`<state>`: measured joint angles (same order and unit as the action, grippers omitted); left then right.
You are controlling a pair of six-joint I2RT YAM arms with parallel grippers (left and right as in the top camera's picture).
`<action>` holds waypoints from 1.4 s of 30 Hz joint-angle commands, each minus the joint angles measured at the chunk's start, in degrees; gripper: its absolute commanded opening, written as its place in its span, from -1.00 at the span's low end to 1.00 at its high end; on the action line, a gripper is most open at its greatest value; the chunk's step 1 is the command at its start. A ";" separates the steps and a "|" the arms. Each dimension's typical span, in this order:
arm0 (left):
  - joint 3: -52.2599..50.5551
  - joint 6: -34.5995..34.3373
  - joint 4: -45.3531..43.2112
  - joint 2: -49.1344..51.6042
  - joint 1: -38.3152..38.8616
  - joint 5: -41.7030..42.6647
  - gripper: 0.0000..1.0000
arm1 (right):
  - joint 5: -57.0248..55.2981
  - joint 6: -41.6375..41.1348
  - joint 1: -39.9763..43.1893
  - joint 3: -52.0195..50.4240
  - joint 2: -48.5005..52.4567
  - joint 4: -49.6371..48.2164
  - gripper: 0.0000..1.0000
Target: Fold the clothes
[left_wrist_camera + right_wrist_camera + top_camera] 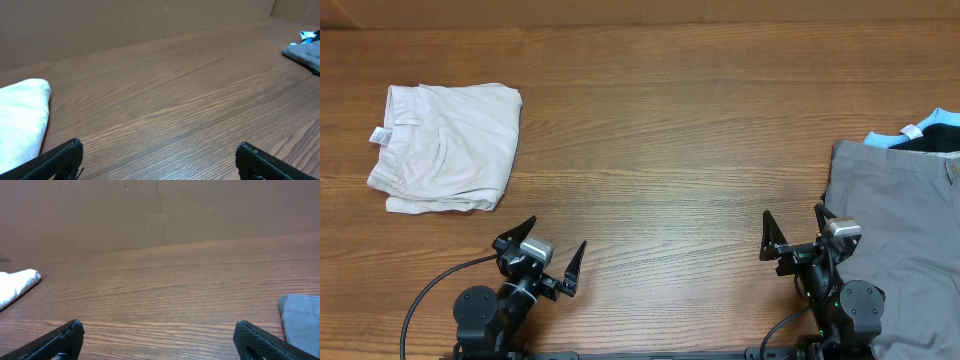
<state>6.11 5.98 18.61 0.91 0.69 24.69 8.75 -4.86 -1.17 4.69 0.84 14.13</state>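
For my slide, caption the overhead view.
Left tool and right tool open; cream shorts folded at left, grey shorts at right.

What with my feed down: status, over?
Left tool open, empty. Right tool open, empty. Mid-grey cotton shorts unfolded beside right tool. Nothing blocking.

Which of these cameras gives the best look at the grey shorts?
The overhead view: it shows the grey shorts spread broadly at the right, though cut off by the frame. The left wrist view catches only a distant corner; the right wrist view, only one near edge.
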 commanded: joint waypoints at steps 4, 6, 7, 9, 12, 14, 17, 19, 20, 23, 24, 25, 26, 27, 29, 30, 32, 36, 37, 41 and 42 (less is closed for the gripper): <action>-0.39 -0.20 -0.20 -0.66 0.20 0.24 1.00 | 0.35 0.20 0.17 -0.35 -0.68 -0.37 1.00; -0.39 -0.20 -0.20 -0.63 0.20 0.24 1.00 | 0.35 0.20 0.17 -0.35 -0.68 -0.37 1.00; -0.39 -0.20 -0.20 -0.66 0.20 0.26 0.99 | 0.35 0.20 0.17 -0.35 -0.68 -0.37 1.00; -0.39 -0.20 -0.20 -0.63 0.20 0.26 1.00 | 0.35 0.20 0.17 -0.35 -0.68 -0.37 1.00; -0.39 -0.17 -0.98 -0.66 0.20 0.24 1.00 | 0.35 0.20 0.17 -0.35 -0.68 -0.37 1.00; -0.39 -0.20 -1.40 -0.66 0.20 0.44 1.00 | 0.37 0.20 0.17 -0.35 -0.68 -0.42 1.00; -0.39 -0.52 -0.61 -0.66 0.20 0.66 1.00 | 0.68 0.15 0.15 -0.35 -0.68 -0.35 1.00; -0.39 -3.91 -0.26 -0.66 0.20 3.72 1.00 | 4.81 0.13 0.13 -0.35 -0.68 -0.37 1.00; -0.39 -6.12 -0.33 -0.66 0.20 5.88 1.00 | 7.87 0.13 0.11 -0.35 -0.68 -0.39 1.00; -0.39 -11.08 -1.33 -0.66 0.20 12.79 0.99 | 16.09 0.13 0.13 -0.35 -0.68 -0.83 1.00; -0.39 -12.04 -1.27 -0.63 0.20 14.67 0.99 | 18.60 -0.79 0.13 -0.35 -0.68 -0.87 1.00; -0.37 -13.27 -1.33 -0.66 0.20 16.17 1.00 | 20.15 -3.26 0.13 -0.35 -0.68 -1.49 1.00; -0.15 -14.73 -1.70 -0.63 0.20 17.70 1.00 | 21.33 -6.60 0.13 -0.28 -0.68 -2.56 1.00; 0.33 -15.45 -2.01 -0.63 0.20 18.51 1.00 | 21.94 -9.77 0.13 -0.02 -0.68 -3.72 1.00; 2.38 -15.91 -2.95 -0.63 0.20 18.51 0.99 | 22.05 -14.53 0.13 1.60 -0.68 -5.90 1.00; 4.17 -15.87 -4.09 -0.61 0.20 17.99 1.00 | 22.21 -15.67 0.11 2.80 -0.68 -6.64 1.00; 7.96 -15.89 -5.09 -0.15 0.20 15.63 1.00 | 22.71 -16.44 0.11 5.97 -0.63 -7.65 1.00; 17.62 -15.87 -3.76 5.70 0.20 12.13 1.00 | 22.62 -16.44 0.13 14.25 2.25 -5.38 1.00; 20.09 -15.82 -2.73 8.28 0.20 12.13 1.00 | 22.32 -16.41 0.13 16.74 3.89 -3.32 1.00; 31.63 -15.65 4.07 22.86 0.20 12.22 0.99 | 20.85 -14.08 0.13 28.46 14.88 9.09 1.00; 34.80 -15.08 5.88 26.99 0.20 12.22 1.00 | 20.74 -12.50 0.13 31.85 18.88 12.70 1.00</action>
<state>34.57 -9.06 21.93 18.57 0.69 37.80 30.04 -19.29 -1.17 30.26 12.40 22.96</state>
